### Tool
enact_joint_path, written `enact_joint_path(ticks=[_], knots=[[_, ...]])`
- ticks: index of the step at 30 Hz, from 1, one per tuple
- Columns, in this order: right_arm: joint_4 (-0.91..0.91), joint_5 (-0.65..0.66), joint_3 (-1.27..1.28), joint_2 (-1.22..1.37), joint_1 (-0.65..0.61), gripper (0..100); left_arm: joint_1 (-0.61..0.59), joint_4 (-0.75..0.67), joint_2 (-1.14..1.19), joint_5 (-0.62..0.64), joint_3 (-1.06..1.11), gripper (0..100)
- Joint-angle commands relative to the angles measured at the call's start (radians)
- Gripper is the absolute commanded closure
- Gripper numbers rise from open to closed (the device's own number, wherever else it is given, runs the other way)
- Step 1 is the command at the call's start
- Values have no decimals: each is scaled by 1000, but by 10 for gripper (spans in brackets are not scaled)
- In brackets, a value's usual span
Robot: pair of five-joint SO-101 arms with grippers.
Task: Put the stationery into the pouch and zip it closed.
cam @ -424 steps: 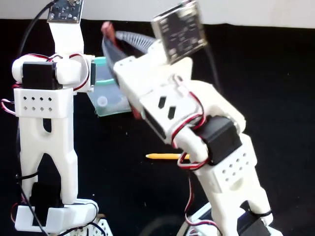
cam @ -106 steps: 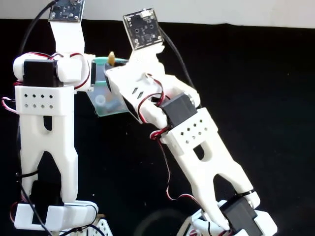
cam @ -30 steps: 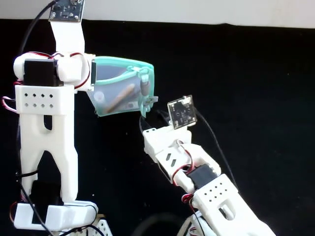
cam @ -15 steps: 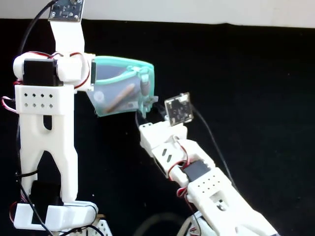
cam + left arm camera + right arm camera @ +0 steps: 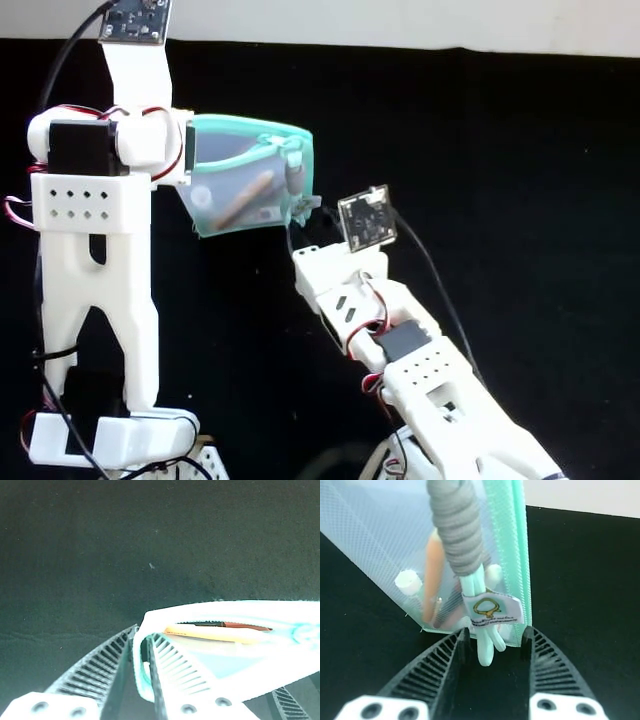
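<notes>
Currently left gripper [image 5: 141, 645] is clamped on the edge of the mint pouch [image 5: 250, 190], holding it above the black table [image 5: 520, 200] with a pencil [image 5: 246, 198] inside, while right gripper [image 5: 494, 636] sits spread, straddling the pouch's dangling cord [image 5: 485, 642].

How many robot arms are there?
2. The left arm stands tall, the left tool pinching the pouch by its edge. The right arm is lower, the right tool open around the pouch's pull cord.
</notes>
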Motion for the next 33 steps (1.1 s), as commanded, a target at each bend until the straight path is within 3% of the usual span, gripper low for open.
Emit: enact_joint_path(ticks=[1, 7, 13, 33], knots=[[-21, 11, -5, 2, -16, 819, -1, 5, 61, -5, 18, 993], [-31, 14, -22, 97, -16, 819, -1, 5, 61, -5, 15, 993], [-156, 15, -44, 213, -15, 819, -1, 6, 56, -5, 15, 993], [-176, 9, -113, 229, -13, 821, 1, 5, 59, -5, 13, 993]])
